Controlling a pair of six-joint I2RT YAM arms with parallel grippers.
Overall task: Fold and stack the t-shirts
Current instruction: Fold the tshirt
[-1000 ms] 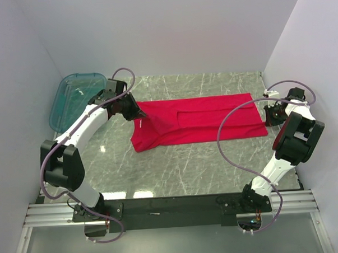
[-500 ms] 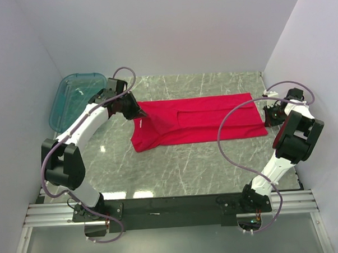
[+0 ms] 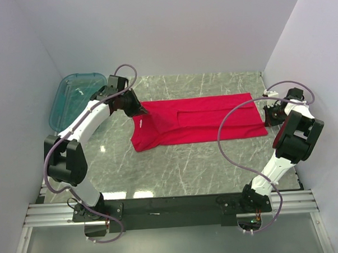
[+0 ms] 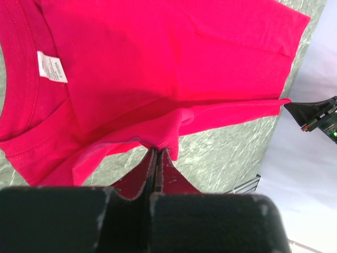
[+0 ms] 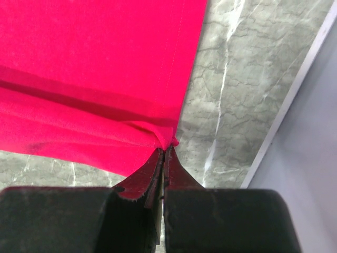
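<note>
Currently listed: 1 crimson t-shirt point(image 3: 202, 119), short-sleeved with a round neck, lying as a long band across the far half of the grey marbled table point(image 3: 187, 165), its length running left to right. The collar end is at the left and the hem end at the right. The near left part of the shirt bulges toward the arms' side. 1 white neck label point(image 4: 51, 67) shows inside the collar in the left wrist view. Left gripper point(image 3: 139, 112): fingers pressed together, pinching a fold of the red fabric at the shirt's left end, close to the collar; the cloth is drawn into a small peak at the fingertips. Right gripper point(image 3: 267, 118): fingers pressed together, pinching the shirt's edge at its right end, where the stitched hem meets bare table. 1 translucent teal tub point(image 3: 72, 97) sits at the far left corner, beyond the left arm and apart from the shirt. Pale walls stand on 3 sides of the table.
</note>
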